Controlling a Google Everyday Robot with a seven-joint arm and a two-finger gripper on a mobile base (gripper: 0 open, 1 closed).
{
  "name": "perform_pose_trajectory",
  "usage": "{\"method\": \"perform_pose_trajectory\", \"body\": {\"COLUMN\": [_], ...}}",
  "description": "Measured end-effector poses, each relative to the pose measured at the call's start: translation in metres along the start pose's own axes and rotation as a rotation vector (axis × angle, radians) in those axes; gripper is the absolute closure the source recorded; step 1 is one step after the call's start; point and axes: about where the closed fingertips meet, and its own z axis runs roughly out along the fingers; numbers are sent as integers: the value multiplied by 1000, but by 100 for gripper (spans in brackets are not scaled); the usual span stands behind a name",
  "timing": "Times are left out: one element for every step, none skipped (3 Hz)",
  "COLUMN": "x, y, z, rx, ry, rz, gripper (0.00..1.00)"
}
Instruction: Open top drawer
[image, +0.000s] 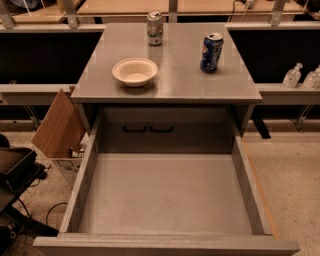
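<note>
Fingers of gripper offscreen; top drawer open.

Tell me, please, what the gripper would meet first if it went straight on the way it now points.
That cannot be said: the gripper is out of the camera view, so its direction is unknown. The picture shows only that the top drawer stands pulled far out.

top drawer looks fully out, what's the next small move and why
Likely no further pull: the top drawer stands far out of the cabinet, its whole floor showing, so opening looks done. I'd hold the end effector, which is out of view, clear of it.
</note>
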Motion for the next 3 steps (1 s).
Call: {"method": "perform_pose_trajectory", "body": {"x": [2, 2, 1], "y": [7, 7, 8], "z": [-28, -29, -28], "rx": [78, 82, 81], "ry": [-22, -22, -22], "rz": [-42, -43, -44], "gripper": [100, 80, 59]}}
